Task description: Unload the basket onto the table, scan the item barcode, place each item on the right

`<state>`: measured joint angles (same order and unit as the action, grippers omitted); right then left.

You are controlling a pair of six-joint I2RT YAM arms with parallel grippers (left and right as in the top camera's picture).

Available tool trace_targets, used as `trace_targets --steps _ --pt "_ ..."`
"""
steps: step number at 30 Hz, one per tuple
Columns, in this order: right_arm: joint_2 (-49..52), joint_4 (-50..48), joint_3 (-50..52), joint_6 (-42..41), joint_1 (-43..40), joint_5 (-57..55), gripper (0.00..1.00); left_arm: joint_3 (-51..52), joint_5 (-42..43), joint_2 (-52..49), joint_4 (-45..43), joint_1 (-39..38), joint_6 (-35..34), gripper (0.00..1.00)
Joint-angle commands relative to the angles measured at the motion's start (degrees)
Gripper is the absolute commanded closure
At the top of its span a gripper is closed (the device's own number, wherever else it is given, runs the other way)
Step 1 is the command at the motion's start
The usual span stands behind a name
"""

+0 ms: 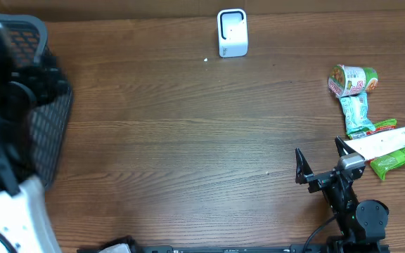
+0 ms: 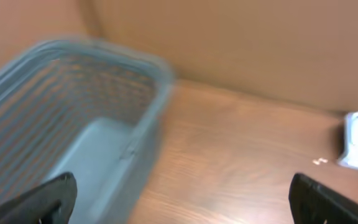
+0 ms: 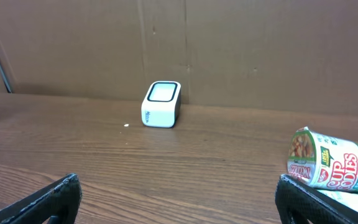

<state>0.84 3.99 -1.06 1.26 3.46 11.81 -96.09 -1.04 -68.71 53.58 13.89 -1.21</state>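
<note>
The right gripper (image 1: 320, 158) and left gripper (image 2: 180, 186) are wide open and empty, and the cup noodles (image 1: 354, 79) lies sideways, well right of the scanner (image 1: 232, 31), likely light and squashy, so hold its middle gently.

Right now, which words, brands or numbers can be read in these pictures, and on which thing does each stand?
"CUP NOODLES": on the side of the noodle cup.
On the scanner: a small mark on its front, too small to read.
On the teal packet, white tube and green packet: print too small to read.
On the basket: no text visible.
</note>
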Motion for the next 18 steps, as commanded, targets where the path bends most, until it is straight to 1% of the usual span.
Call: trace_targets --steps 1,3,5,10,12,18 --pt "-0.7 -0.2 0.6 -0.4 0.3 0.3 0.0 13.5 1.8 7.8 -8.3 -5.2 0.8 0.0" --pt "-0.7 -0.3 0.6 -0.4 0.3 0.3 0.0 24.1 2.8 14.0 -16.1 -6.7 0.8 0.0" --pt "-0.7 -0.3 0.6 -0.4 0.3 0.3 0.0 33.4 4.4 19.7 -21.7 -6.8 0.8 0.0" --pt "-0.7 -0.3 0.6 -0.4 0.3 0.3 0.0 53.8 5.6 33.2 -32.2 -6.8 1.9 0.0" --pt "-0.7 -0.2 0.6 -0.4 0.3 0.3 0.0 61.1 5.6 38.7 -35.5 -6.9 2.6 0.0" --pt "-0.7 -0.2 0.6 -0.4 0.3 0.3 0.0 75.3 5.6 49.5 -43.1 -6.9 5.7 0.0"
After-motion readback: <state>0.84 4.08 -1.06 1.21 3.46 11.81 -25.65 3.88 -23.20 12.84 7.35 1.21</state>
